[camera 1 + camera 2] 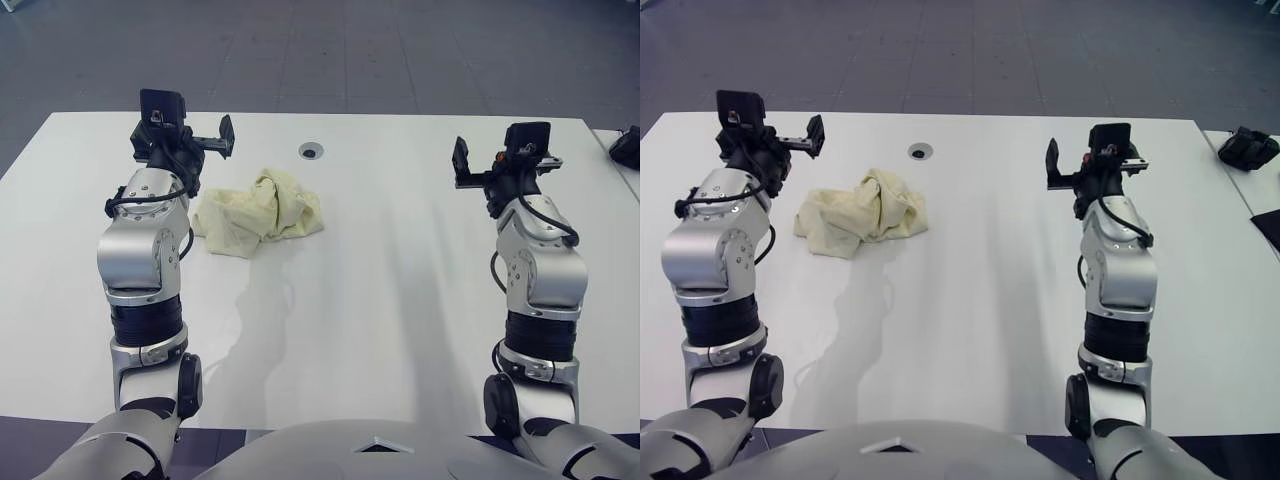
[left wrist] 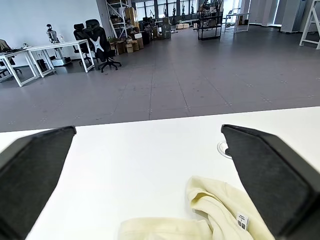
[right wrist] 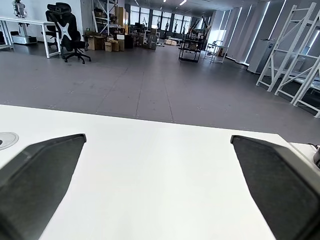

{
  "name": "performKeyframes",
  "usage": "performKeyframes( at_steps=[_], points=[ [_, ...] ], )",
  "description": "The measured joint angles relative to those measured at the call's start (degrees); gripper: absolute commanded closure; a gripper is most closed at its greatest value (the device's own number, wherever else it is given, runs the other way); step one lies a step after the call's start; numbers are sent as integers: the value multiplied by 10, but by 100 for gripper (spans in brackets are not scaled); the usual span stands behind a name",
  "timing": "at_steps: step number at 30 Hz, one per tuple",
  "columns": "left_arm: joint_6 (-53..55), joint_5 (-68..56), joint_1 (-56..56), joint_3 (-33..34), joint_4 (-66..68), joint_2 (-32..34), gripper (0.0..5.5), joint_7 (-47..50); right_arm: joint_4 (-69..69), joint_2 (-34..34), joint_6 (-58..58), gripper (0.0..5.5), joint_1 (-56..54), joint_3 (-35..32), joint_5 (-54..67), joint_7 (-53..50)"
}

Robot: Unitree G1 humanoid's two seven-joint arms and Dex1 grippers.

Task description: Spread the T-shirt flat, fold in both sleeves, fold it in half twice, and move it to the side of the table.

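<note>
From the head's left eye view, the T-shirt [image 1: 258, 212] lies crumpled in a pale yellow heap on the left half of the white table [image 1: 400, 300], toward its far side. The left gripper [image 1: 185, 140] hangs over the table just far and left of the heap, with its jaws spread wide and nothing between them. The shirt's left edge lies close beside that arm's wrist. A round cable hole [image 1: 311, 151] sits in the tabletop just beyond the shirt, to its right. The right gripper [image 1: 505, 165] is held over the right half of the table, well apart from the shirt, its jaws equally wide and empty. A dark object [image 1: 627, 147] rests at the far right, on a separate surface beside the table.

The right eye view shows the same layout.

In the left wrist view, the two black fingers [image 2: 35, 170] stand far apart with bare tabletop between them. The bunched shirt, a small label showing on it, lies under and just near of the right-hand finger, not touching it as far as can be seen. The cable hole shows past that finger's tip.

In the right wrist view, the fingers [image 3: 40, 170] are also spread wide over bare white table, holding nothing, and the cable hole lies far off to the left.
</note>
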Motion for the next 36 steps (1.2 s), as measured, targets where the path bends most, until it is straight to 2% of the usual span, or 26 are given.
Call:
performKeyframes(
  at_steps=[11, 14, 17, 21, 23, 29, 36],
  points=[
    [-10, 12, 15, -16, 14, 5, 10, -12, -20, 1, 5, 13, 21, 12, 0, 7],
    [-56, 24, 6, -27, 112, 14, 10, -24, -19, 0, 5, 13, 21, 11, 0, 5],
    [-111, 43, -32, -54, 264, 16, 10, -55, -19, 1, 0, 13, 21, 11, 0, 4],
    [-183, 88, -81, -121, 442, 19, 10, -105, -14, 1, -6, 13, 19, 11, 0, 3],
    [-235, 126, -98, -180, 519, 27, 10, -158, -5, 1, -12, 13, 15, 10, -1, 0],
    [-270, 148, -92, -227, 494, 42, 10, -241, 1, 0, -17, 13, 13, 10, -1, 1],
    [-204, 117, 18, -263, 270, 44, 10, -346, -1, -15, -18, 13, 16, 14, -3, 17]
  ],
)
